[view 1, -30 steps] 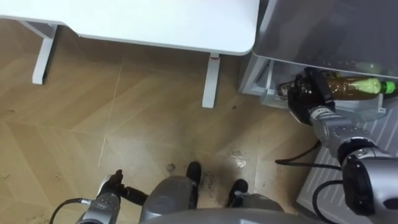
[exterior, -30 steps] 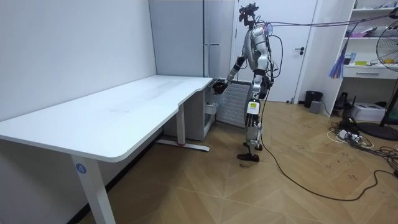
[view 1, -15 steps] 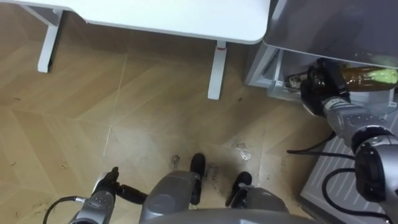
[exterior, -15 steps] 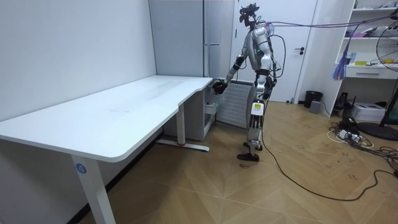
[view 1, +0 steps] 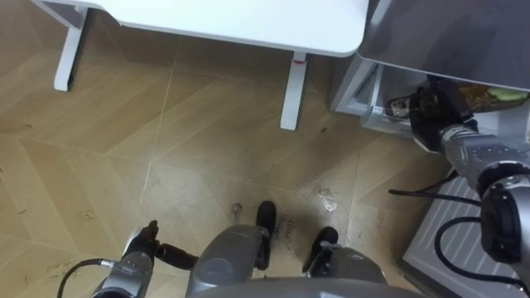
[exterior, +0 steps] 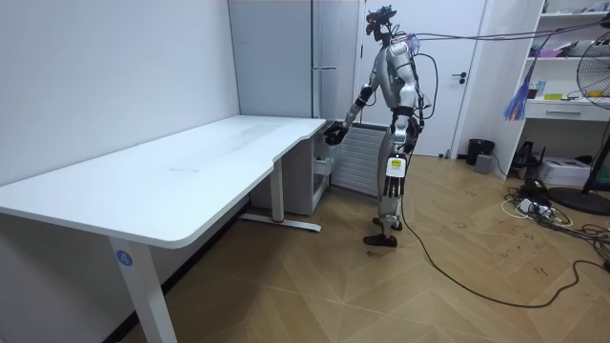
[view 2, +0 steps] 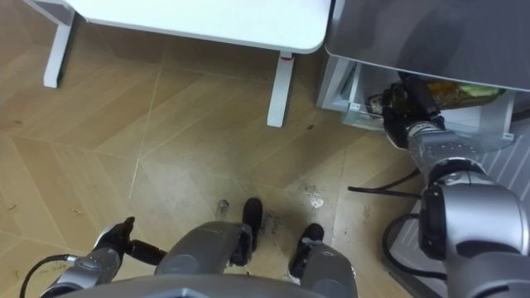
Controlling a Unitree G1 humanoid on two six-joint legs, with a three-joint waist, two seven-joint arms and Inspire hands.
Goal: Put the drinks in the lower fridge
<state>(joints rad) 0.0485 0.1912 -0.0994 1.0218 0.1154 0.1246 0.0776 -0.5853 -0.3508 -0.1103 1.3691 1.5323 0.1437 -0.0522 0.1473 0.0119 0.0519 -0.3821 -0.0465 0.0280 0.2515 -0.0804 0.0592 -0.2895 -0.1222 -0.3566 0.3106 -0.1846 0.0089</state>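
Observation:
An amber drink bottle (view 1: pixel 489 95) with a green label lies level inside the open lower fridge compartment (view 1: pixel 373 116), partly hidden under the grey upper door (view 1: pixel 447 33). My right hand (view 1: pixel 435 120) reaches into the compartment with its fingers curled round the bottle's near end. The right eye view shows the same bottle (view 2: pixel 464 93) and right hand (view 2: pixel 406 106). In the room view I stand facing the grey fridge (exterior: pixel 286 57), right hand (exterior: pixel 331 133) stretched to its low opening. My left hand (view 1: pixel 145 248) hangs at my side with its fingers relaxed.
A white desk (view 1: pixel 248 21) stands to my left, and its leg (view 1: pixel 291 91) is close to the fridge corner. The ribbed lower fridge door (view 1: pixel 451 240) stands open at my right. The bottle's base end shows at the compartment's front.
The right hand has pushed the bottle deeper into the compartment, so more of it is hidden under the upper door. The head camera has shifted; the left hand has stayed put.

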